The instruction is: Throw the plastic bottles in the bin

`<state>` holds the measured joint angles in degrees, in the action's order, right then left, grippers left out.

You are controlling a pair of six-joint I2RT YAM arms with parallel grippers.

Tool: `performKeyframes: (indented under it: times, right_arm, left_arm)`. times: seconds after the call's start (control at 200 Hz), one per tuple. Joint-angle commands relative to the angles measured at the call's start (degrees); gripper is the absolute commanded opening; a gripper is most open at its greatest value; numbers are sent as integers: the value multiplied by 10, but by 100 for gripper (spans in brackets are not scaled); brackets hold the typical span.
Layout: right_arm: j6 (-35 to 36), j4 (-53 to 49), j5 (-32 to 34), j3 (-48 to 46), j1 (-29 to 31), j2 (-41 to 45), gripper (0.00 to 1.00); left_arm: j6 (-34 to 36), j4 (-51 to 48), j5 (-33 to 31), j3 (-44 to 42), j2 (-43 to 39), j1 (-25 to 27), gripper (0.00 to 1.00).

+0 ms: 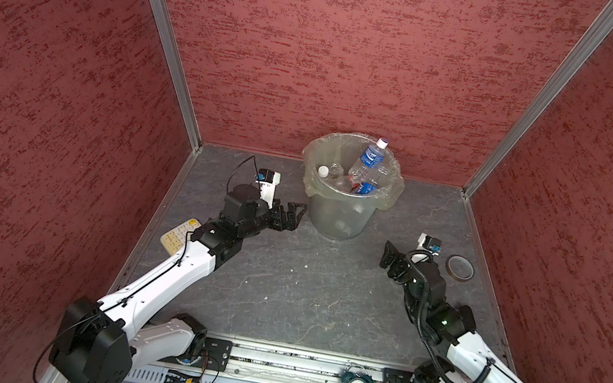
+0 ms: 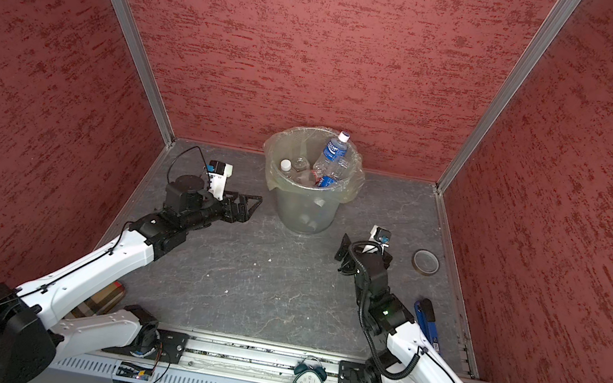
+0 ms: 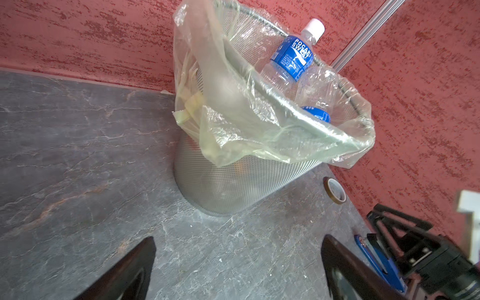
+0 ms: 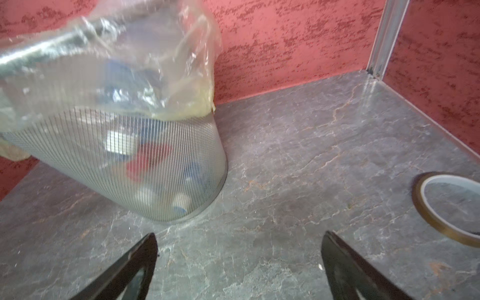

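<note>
bottles [image 1: 370,160] all look piled in the bin [image 1: 336,216] at 12 o'clock on the desk [image 1: 302,284], left jaws at its 9 and right jaws at its 4 both spread wide and empty, so i'd back off slow and not clip the tall one poking over the rim.

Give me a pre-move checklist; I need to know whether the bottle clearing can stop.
1. Left end effector open, empty: ok.
2. Right end effector open, empty: ok.
3. Bin upright: ok.
4. Pocari Sweat bottle in the bin: ok, though its neck pokes above the rim.
5. Table free of bottles: cannot tell; none shows, but the arms hide parts.
6. Tape roll, calculator outside the bin: ok.
</note>
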<state>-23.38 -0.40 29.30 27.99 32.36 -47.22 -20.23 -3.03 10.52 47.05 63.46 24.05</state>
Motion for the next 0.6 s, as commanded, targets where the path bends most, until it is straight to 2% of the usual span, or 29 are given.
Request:
performKeyframes:
  times: [0.0, 0.2, 0.316, 0.406, 0.506, 0.596]
  right_arm:
    - [9, -22, 67, 45, -1, -26, 99]
    - [72, 41, 76, 49, -1, -36, 99]
    - [138, 64, 44, 58, -1, -40, 99]
    - [146, 34, 43, 84, -1, -52, 99]
    - [162, 24, 34, 99, -2, -57, 99]
    - [194, 61, 17, 77, -1, -47, 99]
  left_arm:
    - [36, 29, -22, -9, -18, -3, 100]
    - [69, 23, -46, -20, -21, -2, 99]
    - [128, 117, -56, -78, -33, 0, 99]
    - [141, 164, -77, -112, -46, -3, 99]
    - [171, 151, -104, -114, -51, -3, 99]
    - [187, 127, -149, -111, -57, -4, 99]
